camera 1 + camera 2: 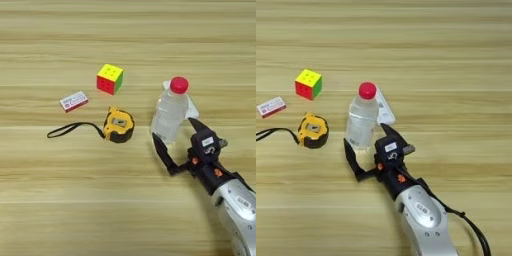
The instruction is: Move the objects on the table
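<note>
A clear plastic water bottle (170,114) with a red cap stands upright on the wooden table (75,200), right of centre. My right gripper (177,141) is open, with one black finger on each side of the bottle's base. I cannot tell if they touch it. A slim white remote (385,107) lies flat behind the bottle, mostly hidden by it. The yellow-black tape measure (118,125) lies to the bottle's left, well apart from the gripper. Its black strap (70,129) trails off to the left.
A multicoloured puzzle cube (110,78) sits behind the tape measure. A small red-white box (74,101) lies to the cube's front left. My silver forearm (421,215) comes in from the bottom right, with a black cable beside it.
</note>
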{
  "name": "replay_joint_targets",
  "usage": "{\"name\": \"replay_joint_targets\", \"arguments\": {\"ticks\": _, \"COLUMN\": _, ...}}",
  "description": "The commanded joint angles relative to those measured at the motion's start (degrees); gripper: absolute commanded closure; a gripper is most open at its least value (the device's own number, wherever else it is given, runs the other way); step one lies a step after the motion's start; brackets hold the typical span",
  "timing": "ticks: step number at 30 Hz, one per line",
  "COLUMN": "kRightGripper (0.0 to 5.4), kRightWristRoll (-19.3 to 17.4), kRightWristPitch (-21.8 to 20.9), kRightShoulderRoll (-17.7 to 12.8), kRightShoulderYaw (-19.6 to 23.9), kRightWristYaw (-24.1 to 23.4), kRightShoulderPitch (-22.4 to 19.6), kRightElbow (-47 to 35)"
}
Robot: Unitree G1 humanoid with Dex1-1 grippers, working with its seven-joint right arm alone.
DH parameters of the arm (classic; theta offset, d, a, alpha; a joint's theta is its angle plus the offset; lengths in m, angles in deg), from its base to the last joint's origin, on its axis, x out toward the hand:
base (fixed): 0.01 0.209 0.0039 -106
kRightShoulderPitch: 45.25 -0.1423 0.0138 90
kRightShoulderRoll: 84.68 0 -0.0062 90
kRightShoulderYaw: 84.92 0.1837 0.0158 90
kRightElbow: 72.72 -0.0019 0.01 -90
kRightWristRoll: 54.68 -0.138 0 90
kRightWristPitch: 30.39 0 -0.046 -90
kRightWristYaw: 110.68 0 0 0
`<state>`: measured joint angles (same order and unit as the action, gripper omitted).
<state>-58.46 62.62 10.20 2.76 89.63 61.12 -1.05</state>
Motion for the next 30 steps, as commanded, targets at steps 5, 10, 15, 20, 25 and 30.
{"name": "replay_joint_targets", "arguments": {"ticks": 5, "kRightGripper": 0.04, "kRightWristRoll": 0.64, "kRightWristPitch": -1.9, "kRightShoulderRoll": 0.07, "kRightShoulderYaw": 0.56, "kRightWristYaw": -1.6, "kRightShoulderPitch": -6.02, "kRightElbow": 1.31}}
{"name": "replay_joint_targets", "arguments": {"ticks": 10, "kRightGripper": 0.04, "kRightWristRoll": 0.9, "kRightWristPitch": -2.6, "kRightShoulderRoll": 0.1, "kRightShoulderYaw": 0.16, "kRightWristYaw": -1.75, "kRightShoulderPitch": -8.33, "kRightElbow": 4.1}}
{"name": "replay_joint_targets", "arguments": {"ticks": 15, "kRightGripper": 0.04, "kRightWristRoll": 1.1, "kRightWristPitch": -3.34, "kRightShoulderRoll": 0.22, "kRightShoulderYaw": -0.01, "kRightWristYaw": -1.64, "kRightShoulderPitch": -10.31, "kRightElbow": 6.78}}
{"name": "replay_joint_targets", "arguments": {"ticks": 20, "kRightGripper": 0.04, "kRightWristRoll": 1.13, "kRightWristPitch": -3.99, "kRightShoulderRoll": 0.47, "kRightShoulderYaw": 0.02, "kRightWristYaw": -1.45, "kRightShoulderPitch": -12.06, "kRightElbow": 9.36}}
{"name": "replay_joint_targets", "arguments": {"ticks": 25, "kRightGripper": 0.04, "kRightWristRoll": 1.2, "kRightWristPitch": -4.52, "kRightShoulderRoll": 0.72, "kRightShoulderYaw": -0.04, "kRightWristYaw": -1.54, "kRightShoulderPitch": -12.99, "kRightElbow": 10.76}}
{"name": "replay_joint_targets", "arguments": {"ticks": 30, "kRightGripper": 0.04, "kRightWristRoll": 0.9, "kRightWristPitch": -4.69, "kRightShoulderRoll": 0.97, "kRightShoulderYaw": 0.16, "kRightWristYaw": -1.52, "kRightShoulderPitch": -13.56, "kRightElbow": 11.52}}
